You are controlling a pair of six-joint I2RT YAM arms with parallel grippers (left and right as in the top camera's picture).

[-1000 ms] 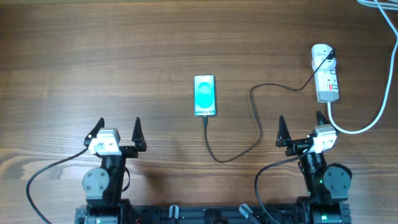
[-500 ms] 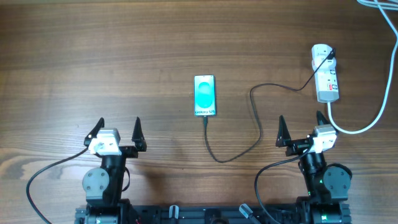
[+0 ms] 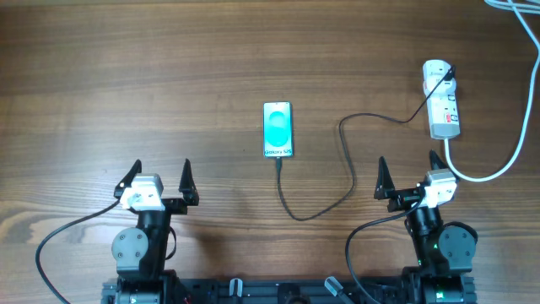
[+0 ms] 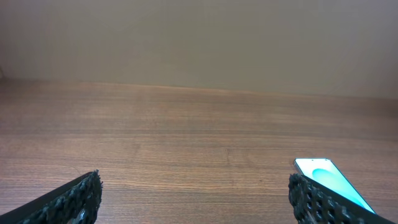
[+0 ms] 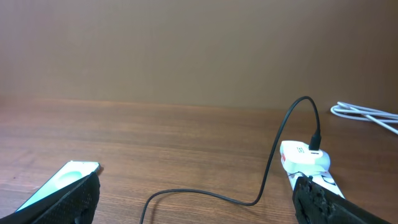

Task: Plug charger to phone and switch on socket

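The counter (image 3: 126, 76) is wide and bare on its left half, and its far edge is a good way off, so I have plenty of room to move. My left claw (image 3: 160, 169) and right claw (image 3: 407, 165) both sit at the near side, spread wide and empty.

The socket (image 3: 441, 100) lies far right, ahead of my right claw. I judge it rigid but light enough to skid when I press the switch, so I'd push straight down. Its white cord (image 3: 485, 178) loops beside it and could snag.

The phone (image 3: 278, 129) lies flat mid-counter, screen up. It looks slick and breakable, so I'd pin its long edges rather than lift it.

The charger (image 3: 297, 217) runs limp from the socket in a loop between the phone and my right claw. Its tip (image 3: 278, 163) is at the phone's bottom edge. I can't tell whether it's seated. I'd pinch the stiff tip, not the cable.
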